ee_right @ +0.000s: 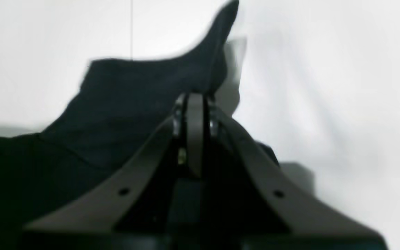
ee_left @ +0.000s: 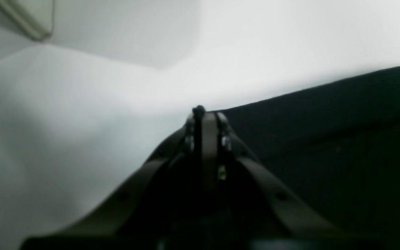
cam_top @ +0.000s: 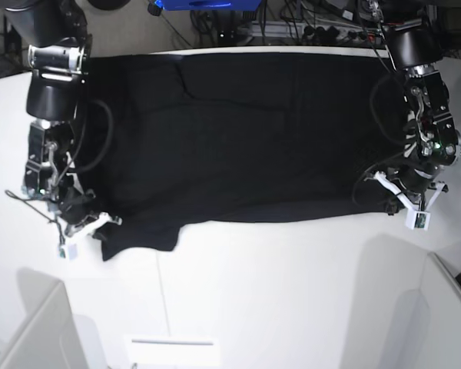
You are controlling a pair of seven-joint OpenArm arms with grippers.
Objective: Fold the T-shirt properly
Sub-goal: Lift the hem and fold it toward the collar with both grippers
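While both claws pinch the near edge, you hold the T-shirt spread across the far half of the desk.
Left claw is clenched on the hem corner, right claw clenched on the shoulder edge, with the sleeve end hanging down free beyond it. Lift both corners level and together, so the edge stays taut. Cloth is black, matte and soft, with shallow creases; no print shows. Desk is smooth white.
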